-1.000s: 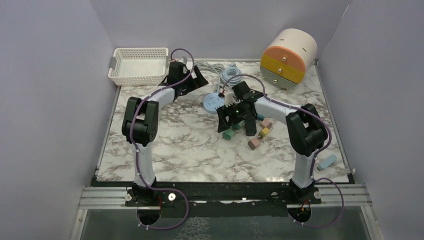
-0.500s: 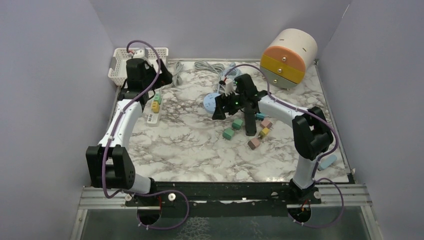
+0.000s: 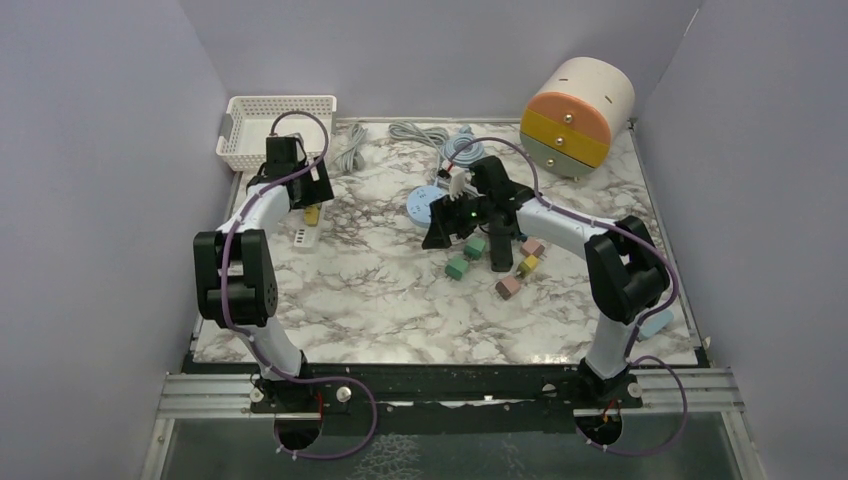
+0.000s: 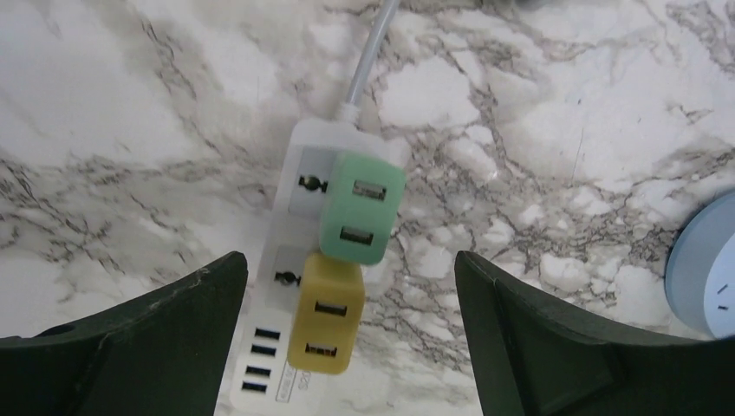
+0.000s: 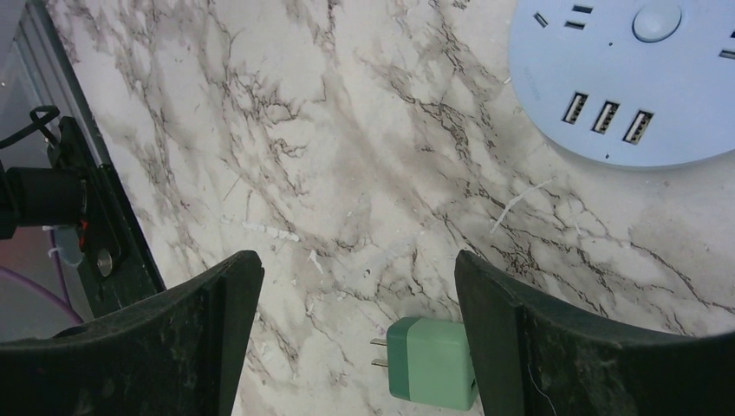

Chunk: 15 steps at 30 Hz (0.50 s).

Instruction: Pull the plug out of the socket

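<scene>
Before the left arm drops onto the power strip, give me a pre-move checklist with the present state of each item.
1. Left gripper open: ok, jaws stand wide apart.
2. Plugs seated: ok, the green plug and the yellow plug both sit in the white power strip.
3. Plugs between the fingers: ok, both lie in the gap in the left wrist view.
4. Height above the plugs: cannot tell.
5. Strip held down for the pull: not ok, nothing pins it. The right gripper hangs open by the round blue socket hub, over a loose green plug.
6. Which plug to pull: cannot tell.
</scene>
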{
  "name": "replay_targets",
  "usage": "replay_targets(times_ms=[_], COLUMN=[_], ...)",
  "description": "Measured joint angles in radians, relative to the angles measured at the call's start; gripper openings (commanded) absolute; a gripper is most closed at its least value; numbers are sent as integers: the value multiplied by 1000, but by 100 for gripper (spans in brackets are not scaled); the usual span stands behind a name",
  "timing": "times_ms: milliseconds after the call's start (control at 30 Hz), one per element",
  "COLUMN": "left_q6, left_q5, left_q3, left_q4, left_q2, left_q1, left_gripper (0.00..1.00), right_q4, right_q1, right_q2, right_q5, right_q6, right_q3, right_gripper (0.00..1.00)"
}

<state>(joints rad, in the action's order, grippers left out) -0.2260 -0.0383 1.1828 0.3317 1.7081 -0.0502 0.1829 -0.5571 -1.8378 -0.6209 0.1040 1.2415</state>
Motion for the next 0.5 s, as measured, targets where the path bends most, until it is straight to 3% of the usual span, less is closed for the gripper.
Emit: replay_targets(times_ms=[367, 433, 500], left_q6=[52, 58, 64], left_q5=[23, 23, 25], left_q3=[127, 135, 135], left_q4=[-13, -11, -10], left_q2=[152, 172, 181], left_q1=[0, 5, 8], left_gripper=[62, 56, 42], right_q4=[-10, -10, -10], right_q1=[0, 0, 0], right_q2=[3, 3, 3], right_q5=[-3, -3, -3], right_q6=[0, -1, -1], right_q3=[-18, -18, -18], right_gripper=[85, 84, 84])
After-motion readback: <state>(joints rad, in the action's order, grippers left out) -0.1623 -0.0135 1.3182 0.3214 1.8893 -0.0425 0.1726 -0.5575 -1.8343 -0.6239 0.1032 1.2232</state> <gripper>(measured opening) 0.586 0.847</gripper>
